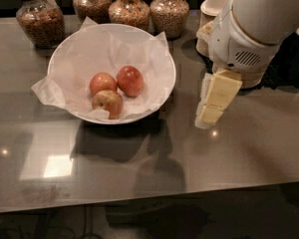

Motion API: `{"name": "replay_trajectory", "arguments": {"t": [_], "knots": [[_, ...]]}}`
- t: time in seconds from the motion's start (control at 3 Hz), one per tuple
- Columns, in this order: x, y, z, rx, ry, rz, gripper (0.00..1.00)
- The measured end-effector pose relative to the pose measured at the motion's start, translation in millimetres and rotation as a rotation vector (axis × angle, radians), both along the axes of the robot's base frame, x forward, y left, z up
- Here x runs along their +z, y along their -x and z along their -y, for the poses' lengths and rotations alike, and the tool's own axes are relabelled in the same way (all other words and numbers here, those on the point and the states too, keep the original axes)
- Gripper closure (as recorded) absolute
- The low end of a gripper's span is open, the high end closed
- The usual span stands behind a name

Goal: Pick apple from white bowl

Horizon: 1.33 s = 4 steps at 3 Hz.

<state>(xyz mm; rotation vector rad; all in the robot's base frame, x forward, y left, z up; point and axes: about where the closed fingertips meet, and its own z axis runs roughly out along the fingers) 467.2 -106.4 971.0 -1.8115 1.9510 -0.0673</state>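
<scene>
The glossy grey desk (239, 153) carries everything you need, and the white arm (259, 24) comes in over its right side, with the cream tool (209, 116) hanging well above the surface, to the right of the white bowl (172, 73) and clear of it. You cannot tell from this angle whether the tool is wide or narrow, but it holds nothing. The bowl is wide and shallow and lined with crinkled white paper (45, 91) that spills over the left rim. That paper is loose and will likely shift or lift if you drag across it. Along the back edge stand four glass jars (38, 21) filled with what look like grains or nuts, well away from your path. Three apples lie in the bowl, touching one another. Your target is the apple (130, 80), the darkest and reddest, on the right of the cluster and nearest the tool. The paler apple (102, 82) sits to its left and the yellow-patched apple (108, 103) in front. Expect it to be firm, fairly heavy for its size, smooth-skinned and prone to rolling. Come from above and close across its widest middle, using the free right side and keeping off its neighbours.
</scene>
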Motion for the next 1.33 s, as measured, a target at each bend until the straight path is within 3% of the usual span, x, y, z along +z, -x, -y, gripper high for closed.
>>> {"name": "replay_trajectory", "arguments": {"t": [0.33, 1.0, 1.33], "knots": [[-1.2, -4.3, -60.4, 0.046, -0.066, 0.065, 0.0], [16.3, -1.2, -64.1, 0.034, -0.068, 0.121, 0.0], [17.7, -20.2, -72.0, 0.075, -0.091, 0.137, 0.0]]}}
